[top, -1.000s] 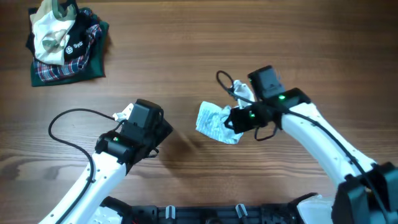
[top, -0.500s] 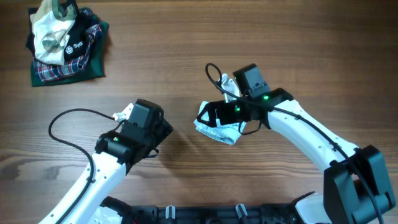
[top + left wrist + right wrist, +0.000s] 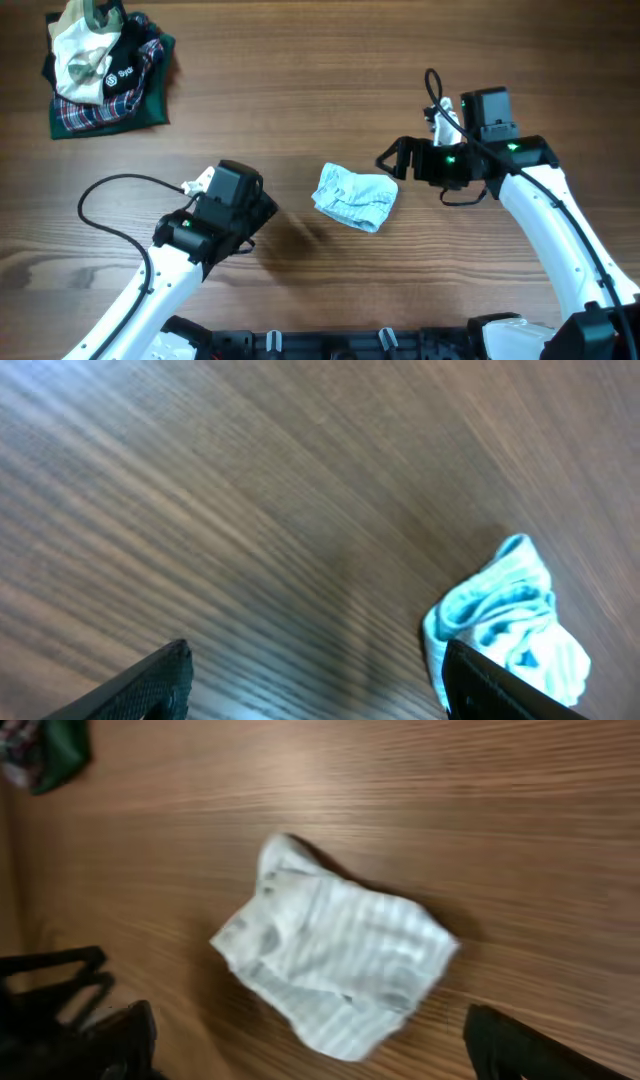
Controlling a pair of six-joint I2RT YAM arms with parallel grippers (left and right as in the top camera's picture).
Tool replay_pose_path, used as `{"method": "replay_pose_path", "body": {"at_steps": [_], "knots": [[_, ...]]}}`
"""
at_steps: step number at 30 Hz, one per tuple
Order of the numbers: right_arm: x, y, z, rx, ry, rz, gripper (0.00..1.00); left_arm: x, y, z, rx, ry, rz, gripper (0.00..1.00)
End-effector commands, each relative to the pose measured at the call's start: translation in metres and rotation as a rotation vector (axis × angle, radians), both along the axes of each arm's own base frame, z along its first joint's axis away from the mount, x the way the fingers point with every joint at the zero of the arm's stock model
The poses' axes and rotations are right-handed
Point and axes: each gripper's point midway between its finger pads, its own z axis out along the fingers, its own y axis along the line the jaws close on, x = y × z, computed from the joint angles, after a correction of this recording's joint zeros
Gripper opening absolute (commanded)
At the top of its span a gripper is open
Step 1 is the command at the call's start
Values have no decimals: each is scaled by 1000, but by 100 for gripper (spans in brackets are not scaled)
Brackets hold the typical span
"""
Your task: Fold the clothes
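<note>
garment [image 3: 354, 198]: pale blue-white, fine check | surface [image 3: 300, 80]: brown wood grain | plaid cloth [image 3: 90, 116], upper left: dark green-red | top [image 3: 122, 68]: black, white logo

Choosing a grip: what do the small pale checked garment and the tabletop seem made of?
The garment looks like thin, soft woven cloth, perhaps cotton, matte: it lies in limp crumpled folds. The tabletop looks like wood or wood-look laminate, smooth, slightly glossy: long brown grain lines, soft glare.

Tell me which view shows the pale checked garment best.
Right wrist: the garment lies whole, large and uncovered mid-frame. Overhead shows it whole but small; left wrist shows it partly, at the lower right corner.
</note>
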Motion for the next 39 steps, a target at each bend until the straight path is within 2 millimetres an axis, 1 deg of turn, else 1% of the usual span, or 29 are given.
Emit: {"method": "replay_pose_path", "body": {"at_steps": [1,4,5,6,8,10,12,14,15,18,20,21,22,23,24,25,26,28,30,31,33,35,37,39], "knots": [[6,-10,3,-74,-60,24,99,8,-7,5,36,-71,-146,80],[2,-11,1,-77,-37,18,99,17,-25,14,9,-148,-297,82],[-2,-16,-8,-81,40,-87,100,20,-32,19,1,-184,-358,85],[-5,-15,-10,-68,61,-103,100,21,-32,20,7,-191,-369,87],[-11,-12,-17,-43,88,-106,100,22,-33,20,23,-202,-399,88],[-16,-14,-26,-45,116,-120,100,22,-33,19,35,-206,-420,88],[-19,-15,-29,-43,134,-135,99,22,-33,18,35,-201,-419,86],[-19,-15,-29,-37,146,-155,100,22,-32,15,36,-192,-415,77],[-20,-15,-30,-39,150,-156,100,23,-31,13,39,-182,-396,74],[-23,-16,-42,-34,168,-188,99,27,-23,6,22,-141,-252,75],[-22,-17,-57,-41,142,-197,91,28,-20,2,-9,-110,-142,73],[-20,-16,-66,-60,95,-169,81,28,-19,1,-29,-98,-90,60],[-18,-17,-75,-86,54,-152,71,28,-18,1,-50,-89,-41,37],[-17,-18,-83,-92,26,-156,58,29,-15,1,-67,-78,6,32],[-14,-17,-86,-86,1,-158,39,29,-10,0,-80,-67,52,24],[-8,-16,-87,-75,-41,-161,25,31,-4,-1,-81,-63,81,12],[-1,-18,-87,-83,-79,-171,14,30,4,-3,-79,-44,113,8],[9,-23,-87,-107,-116,-195,4,27,10,-6,-69,-23,130,4],[18,-24,-91,-116,-141,-206,4,23,12,-8,-61,-4,134,4],[19,-24,-98,-116,-126,-207,4,21,11,-9,-69,5,129,4],[16,-24,-112,-119,-76,-217,4,20,6,-7,-100,11,114,4],[10,-24,-129,-131,-21,-211,4,19,8,-1,-130,4,122,4],[6,-21,-135,-115,8,-198,4,21,16,6,-129,-22,128,4],[1,-11,-135,-64,32,-171,4,18,21,10,-135,-24,144,4]]}}
